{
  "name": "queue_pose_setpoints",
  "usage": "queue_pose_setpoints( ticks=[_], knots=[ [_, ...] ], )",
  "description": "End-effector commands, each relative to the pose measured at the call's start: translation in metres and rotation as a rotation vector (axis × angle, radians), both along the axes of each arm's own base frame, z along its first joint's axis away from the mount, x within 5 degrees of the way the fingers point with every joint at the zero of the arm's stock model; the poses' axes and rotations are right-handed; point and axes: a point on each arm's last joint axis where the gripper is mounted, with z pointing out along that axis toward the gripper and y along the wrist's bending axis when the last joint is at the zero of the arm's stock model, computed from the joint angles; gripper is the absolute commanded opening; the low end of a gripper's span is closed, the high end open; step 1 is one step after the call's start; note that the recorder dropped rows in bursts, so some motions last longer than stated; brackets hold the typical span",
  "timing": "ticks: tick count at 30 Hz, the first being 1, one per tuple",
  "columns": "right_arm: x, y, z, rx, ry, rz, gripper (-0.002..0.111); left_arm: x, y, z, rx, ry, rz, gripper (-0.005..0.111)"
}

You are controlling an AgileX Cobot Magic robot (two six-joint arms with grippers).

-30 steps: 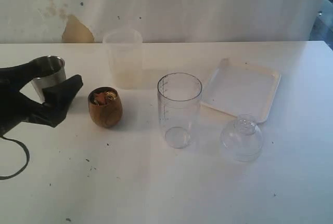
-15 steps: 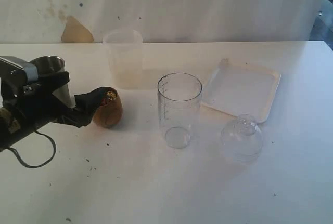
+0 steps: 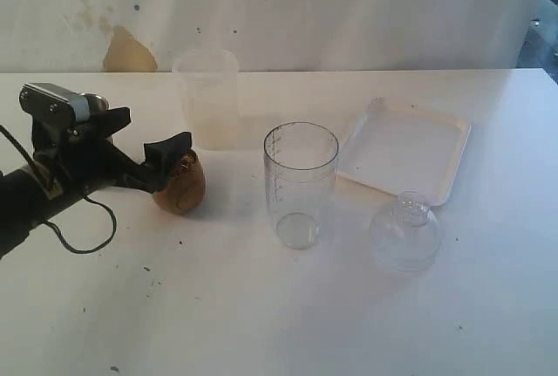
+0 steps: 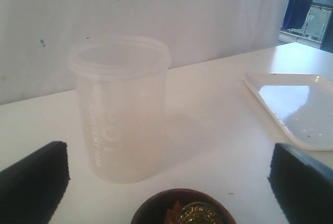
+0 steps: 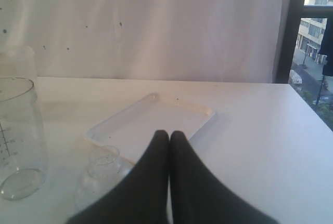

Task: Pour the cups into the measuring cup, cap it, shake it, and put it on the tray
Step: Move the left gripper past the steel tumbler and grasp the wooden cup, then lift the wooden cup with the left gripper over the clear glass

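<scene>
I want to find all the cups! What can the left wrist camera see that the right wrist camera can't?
Only the left wrist view: the wooden cup with bits inside and the wide-open left gripper. Only the right wrist view: the measuring cup, the clear dome lid, the shut right gripper and a window. Both: the white tray and the table. The frosted cup is plain in the left wrist view; a faint shape behind the measuring cup in the right may be it too.
</scene>
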Motion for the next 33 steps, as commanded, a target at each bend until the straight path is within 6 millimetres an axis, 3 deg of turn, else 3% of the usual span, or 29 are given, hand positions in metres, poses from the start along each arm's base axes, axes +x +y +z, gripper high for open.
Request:
queue_pose_setpoints(
  ticks=[1,11,23,33],
  knots=[
    [0.0,0.0,-0.001,0.004,0.001,-0.004,0.0,0.007,-0.002,0.0,0.003,0.006,0.013,0.101],
    [0.0,0.0,-0.001,0.004,0.001,-0.004,0.0,0.007,-0.003,-0.005,0.011,-0.017,-0.006,0.101],
    [0.0,0.0,-0.001,0.032,0.0,-0.004,0.0,0.013,-0.012,-0.04,-0.001,0.014,-0.086,0.101],
    [0.0,0.0,-0.001,0.02,0.0,-0.004,0.0,0.033,-0.017,-0.071,-0.04,0.082,-0.091,0.101]
  ],
)
